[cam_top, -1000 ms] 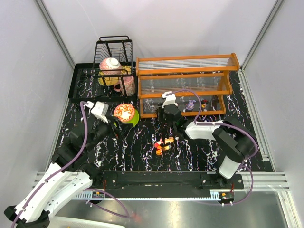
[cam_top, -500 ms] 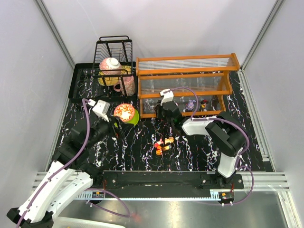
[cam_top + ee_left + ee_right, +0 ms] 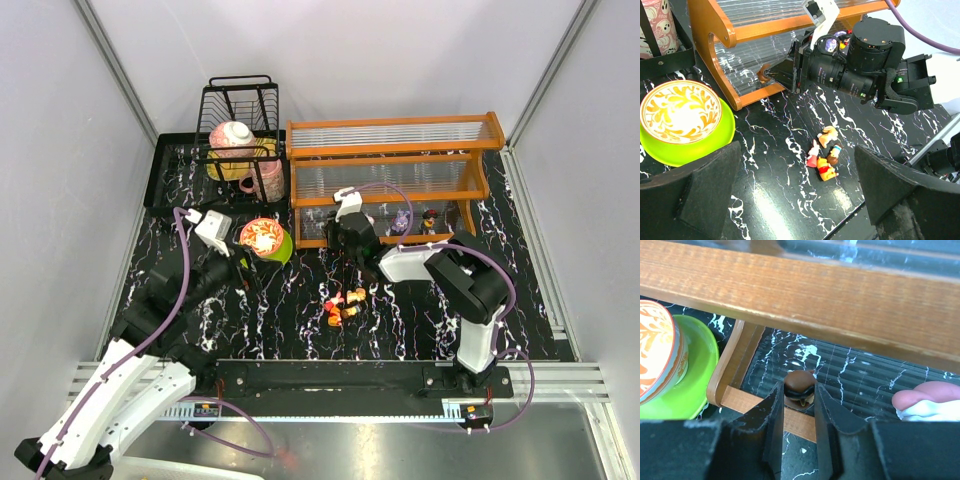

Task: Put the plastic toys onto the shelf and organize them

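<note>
Orange wood frames the tiered rack with clear ribbed plastic panels (image 3: 390, 123). This is the shelf I am filling, and it stands at the back of the black marbled table (image 3: 280, 320), right of the middle. I judge the job to be roughly half done. Two small plastic figurines, one purple (image 3: 402, 220) and one dark with red (image 3: 430, 216), stand on the lowest tier. The two upper tiers look bare.

My right gripper (image 3: 799, 396) is narrowed onto a small brown plastic figurine (image 3: 800, 382), pinched between both fingers. It is reaching in over the front rail at the left end of that lowest tier. I cannot tell whether the figurine touches the panel yet. A pink-and-white figure (image 3: 935, 400) sits just to its right and may be the purple one seen from above.

A cluster of orange, yellow and pink-white toys (image 3: 824, 156) lies on the table near the shelf's front, waiting to be placed. My left gripper (image 3: 797, 150) hangs to the left of that area with its jaws spread wide and nothing in them.

The middle tier's rail hangs low over the right fingers, and the curved end post stands just to their left. A red patterned bowl on a green plate (image 3: 262, 238) sits close beside that post. A black wire dish rack (image 3: 240, 100) holding crockery stands at the far left, out of the way.
</note>
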You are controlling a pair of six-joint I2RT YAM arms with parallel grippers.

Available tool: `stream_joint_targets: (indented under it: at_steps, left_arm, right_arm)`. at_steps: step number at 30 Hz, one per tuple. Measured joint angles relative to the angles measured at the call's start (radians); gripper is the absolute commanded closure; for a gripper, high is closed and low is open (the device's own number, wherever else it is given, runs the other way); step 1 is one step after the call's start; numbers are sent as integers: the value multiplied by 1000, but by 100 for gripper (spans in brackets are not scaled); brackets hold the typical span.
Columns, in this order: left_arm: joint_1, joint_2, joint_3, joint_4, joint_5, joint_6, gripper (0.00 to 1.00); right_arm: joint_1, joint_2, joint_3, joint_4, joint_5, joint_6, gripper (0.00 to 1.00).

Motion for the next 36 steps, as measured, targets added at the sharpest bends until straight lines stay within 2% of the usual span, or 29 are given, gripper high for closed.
stream_joint_targets:
  at_steps: [22,29,36]
  left_arm:
    - [3,0,0,0,0,0,2]
    - [3,0,0,0,0,0,2]
    - [3,-5,0,0,-1,0,1]
  right_arm:
    - [0,20,19,-1,21,1,98]
    - [0,23,20,-1,27,1,92]
    - [0,23,20,-1,27,2,82]
